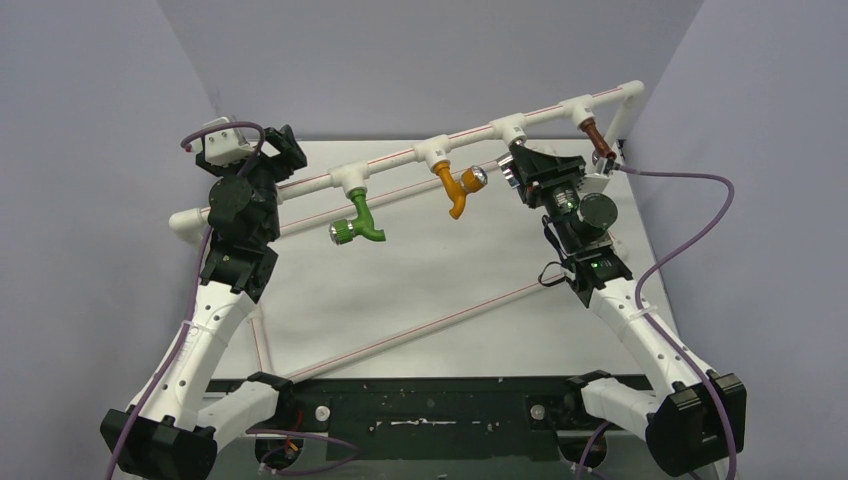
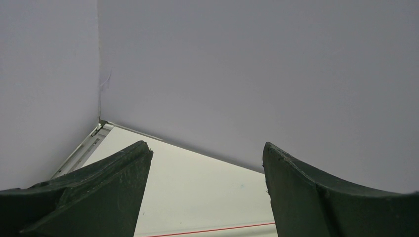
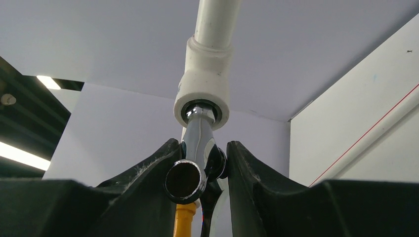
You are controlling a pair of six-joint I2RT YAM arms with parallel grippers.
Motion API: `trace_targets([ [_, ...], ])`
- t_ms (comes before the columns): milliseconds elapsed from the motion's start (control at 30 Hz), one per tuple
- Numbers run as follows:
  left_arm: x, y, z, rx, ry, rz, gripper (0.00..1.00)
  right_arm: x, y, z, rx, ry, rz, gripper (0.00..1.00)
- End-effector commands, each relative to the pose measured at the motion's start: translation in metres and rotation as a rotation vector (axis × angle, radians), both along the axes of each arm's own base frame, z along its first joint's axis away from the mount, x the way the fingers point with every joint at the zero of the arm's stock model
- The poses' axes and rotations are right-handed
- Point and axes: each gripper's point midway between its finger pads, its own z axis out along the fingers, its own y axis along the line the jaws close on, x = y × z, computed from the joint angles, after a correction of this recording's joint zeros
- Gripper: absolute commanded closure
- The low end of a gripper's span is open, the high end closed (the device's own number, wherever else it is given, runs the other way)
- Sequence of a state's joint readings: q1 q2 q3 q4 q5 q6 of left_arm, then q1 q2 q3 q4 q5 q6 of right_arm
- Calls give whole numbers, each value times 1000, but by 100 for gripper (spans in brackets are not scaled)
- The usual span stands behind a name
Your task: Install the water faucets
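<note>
Chrome faucet [image 3: 195, 158], one of four with green faucet [image 1: 358, 218], orange faucet [image 1: 455, 187] and brown faucet [image 1: 596, 138], sits clamped between right gripper [image 3: 202, 144] jaws; left gripper [image 2: 205, 148] jaws stand released.

The left arm [image 1: 238, 215] rears up with the left tool [image 2: 207, 153] gaping and empty, while the right arm [image 1: 600, 272] stretches forward, the right tool [image 3: 202, 144] pinching the chrome faucet [image 3: 186, 180].

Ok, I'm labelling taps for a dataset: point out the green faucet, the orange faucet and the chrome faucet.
green faucet [image 1: 362, 213], top view, on its body.
orange faucet [image 1: 453, 187], top view, on its body.
chrome faucet [image 3: 198, 139], right wrist view, on its shiny stem.
</note>
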State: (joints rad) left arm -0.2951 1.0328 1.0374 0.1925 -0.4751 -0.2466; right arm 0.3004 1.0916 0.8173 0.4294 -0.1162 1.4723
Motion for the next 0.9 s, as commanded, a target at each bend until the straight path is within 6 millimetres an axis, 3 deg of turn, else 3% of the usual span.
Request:
trace_targets([
  [0, -15, -21, -139, 140, 459, -90, 20, -43, 8, 104, 251, -285, 143, 100],
  [100, -15, -20, -139, 140, 460, -90, 20, -40, 11, 92, 183, -252, 131, 97],
  [300, -16, -20, -138, 140, 456, -90, 20, -39, 11, 63, 33, -180, 98, 52],
  [433, -16, -19, -137, 139, 454, -87, 20, -38, 7, 45, -69, -131, 67, 32],
  [667, -16, -20, -136, 139, 451, -89, 20, -45, -15, 33, -299, -87, -46, 26],
  [867, -17, -20, -137, 139, 452, -89, 20, -52, -42, 31, -626, -81, -148, 25],
])
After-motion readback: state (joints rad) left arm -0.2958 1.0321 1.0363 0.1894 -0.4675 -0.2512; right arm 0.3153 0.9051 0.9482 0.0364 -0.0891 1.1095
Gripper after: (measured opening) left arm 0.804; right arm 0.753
